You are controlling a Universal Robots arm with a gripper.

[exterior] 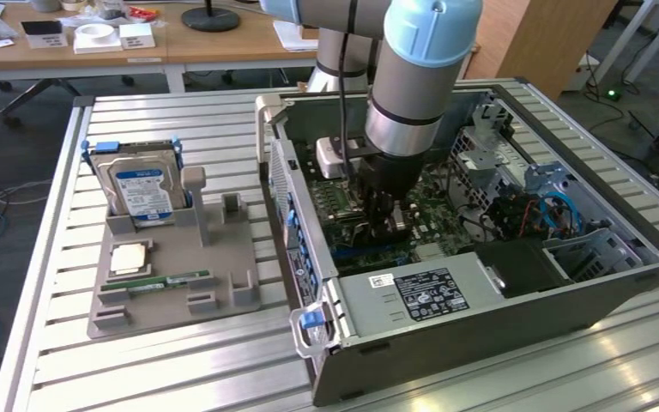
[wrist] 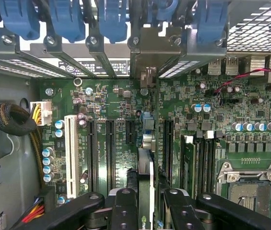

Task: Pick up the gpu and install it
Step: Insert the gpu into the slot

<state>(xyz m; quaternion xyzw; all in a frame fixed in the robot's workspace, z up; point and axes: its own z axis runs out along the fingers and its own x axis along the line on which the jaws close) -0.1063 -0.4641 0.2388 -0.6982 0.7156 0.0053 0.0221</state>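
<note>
The black pincer [wrist: 145, 201] grips the thin dark gpu card [wrist: 146, 179] edge-on, upright over the green motherboard [wrist: 250, 120] inside the grey computer case [exterior: 467, 330]. Black expansion slots [wrist: 110, 148] flank it; blue latches [wrist: 68, 19] at twelve o'clock.

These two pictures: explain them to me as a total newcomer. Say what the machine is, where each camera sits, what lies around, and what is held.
The grey and light-blue column is a robot arm. Its gripper reaches down into an open computer case on a slatted metal table.

The exterior view comes from a camera off the arm, looking down on the whole scene. The wrist view comes from a camera on the arm's wrist, looking past the gripper at the green motherboard.

On the exterior view's left stands a grey parts holder with a hard drive upright and a RAM stick lying flat.

The jaws are shut on the gpu, a thin card seen edge-on, held over the motherboard's slots.
</note>
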